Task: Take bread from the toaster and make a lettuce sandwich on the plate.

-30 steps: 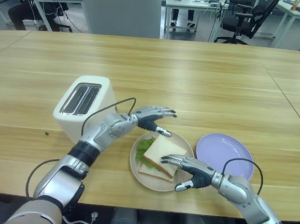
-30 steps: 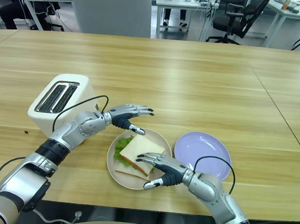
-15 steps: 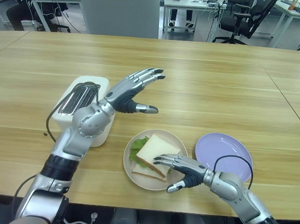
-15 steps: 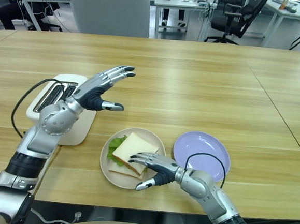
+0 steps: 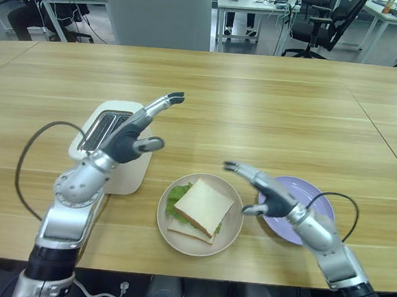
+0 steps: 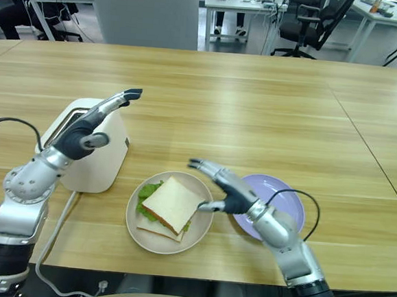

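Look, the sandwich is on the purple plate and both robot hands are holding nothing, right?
Not quite. The sandwich is on the beige plate, not the purple plate, which lies beside it on the right. The left eye view shows this. The rest is right: the left hand and the right hand both hold nothing.

Cream toaster (image 5: 126,177) under the silver-black left hand (image 5: 134,135) — green lettuce (image 5: 175,196), beige plate (image 5: 231,228) — lilac plate (image 5: 305,186) beneath the right hand (image 5: 269,195).
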You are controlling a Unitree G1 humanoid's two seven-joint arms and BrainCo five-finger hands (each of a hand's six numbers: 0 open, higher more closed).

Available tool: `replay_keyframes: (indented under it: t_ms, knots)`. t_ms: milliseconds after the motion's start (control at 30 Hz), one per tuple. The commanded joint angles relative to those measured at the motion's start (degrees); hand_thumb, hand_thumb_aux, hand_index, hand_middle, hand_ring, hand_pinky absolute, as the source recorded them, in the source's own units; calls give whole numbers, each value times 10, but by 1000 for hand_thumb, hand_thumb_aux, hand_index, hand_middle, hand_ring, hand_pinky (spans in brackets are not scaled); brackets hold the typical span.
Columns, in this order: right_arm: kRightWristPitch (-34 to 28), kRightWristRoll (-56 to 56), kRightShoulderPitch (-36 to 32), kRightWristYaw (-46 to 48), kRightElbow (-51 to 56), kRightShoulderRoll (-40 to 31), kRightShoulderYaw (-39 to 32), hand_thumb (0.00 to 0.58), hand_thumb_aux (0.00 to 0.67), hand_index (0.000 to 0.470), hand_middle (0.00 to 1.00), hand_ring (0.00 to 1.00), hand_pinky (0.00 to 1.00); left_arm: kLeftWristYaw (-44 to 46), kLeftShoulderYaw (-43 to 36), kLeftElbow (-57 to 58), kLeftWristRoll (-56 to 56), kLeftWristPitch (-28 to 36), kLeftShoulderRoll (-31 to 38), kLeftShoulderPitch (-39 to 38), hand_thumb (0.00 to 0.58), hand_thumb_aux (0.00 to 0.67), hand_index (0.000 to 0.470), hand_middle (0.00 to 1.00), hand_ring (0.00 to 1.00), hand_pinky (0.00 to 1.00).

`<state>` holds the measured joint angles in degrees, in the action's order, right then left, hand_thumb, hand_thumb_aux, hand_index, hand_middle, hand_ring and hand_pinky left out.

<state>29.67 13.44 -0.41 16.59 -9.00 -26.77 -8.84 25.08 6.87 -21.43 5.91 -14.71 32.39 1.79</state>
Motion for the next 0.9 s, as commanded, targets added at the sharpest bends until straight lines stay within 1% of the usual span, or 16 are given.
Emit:
replay_keyframes:
  t_ms: [33,67,167,200,300,367,467,567,633,767,900]
  knots:
    - [-5,-86,32,40,-35,-21,20,580,670,460,706,706,706,88,1,-37,84,-12,30,-61,580,670,460,714,714,714]
    - [0,-101,44,57,-43,-32,17,580,670,460,1000,1000,1000,115,-1,-42,96,-21,43,-86,580,670,460,1000,1000,1000]
    - [17,-126,86,121,-63,-79,-8,580,670,460,1000,1000,1000,202,-20,-49,100,-54,96,-176,580,670,460,1000,1000,1000]
    - [21,-129,94,133,-66,-88,-13,580,670,460,1000,1000,1000,217,-23,-49,100,-59,107,-194,580,670,460,1000,1000,1000]
    - [35,-115,133,184,-79,-133,-45,580,670,460,1000,1000,1000,277,-57,-18,27,-87,169,-285,580,670,460,1000,1000,1000]
    - [40,-96,145,202,-83,-149,-58,580,670,460,1000,1000,1000,287,-68,9,-23,-104,195,-320,580,670,460,1000,1000,1000]
    - [48,-48,154,218,-74,-168,-76,580,670,460,1000,1000,1000,282,-64,24,-86,-93,224,-350,580,670,460,1000,1000,1000]
    - [50,-6,155,222,-66,-173,-89,580,670,460,1000,1000,1000,272,-68,31,-139,-87,237,-356,580,670,460,1000,1000,1000]
    - [48,20,155,222,-67,-173,-98,580,670,460,1000,1000,1000,262,-75,35,-175,-85,237,-343,580,670,460,1000,1000,1000]
    - [48,77,143,209,-47,-161,-115,580,670,460,1000,1000,1000,209,-93,61,-257,-96,211,-279,580,670,460,1000,1000,1000]
    - [53,138,109,196,-9,-144,-138,580,670,460,1000,1000,1000,164,-120,80,-312,-111,182,-220,580,670,460,1000,1000,1000]
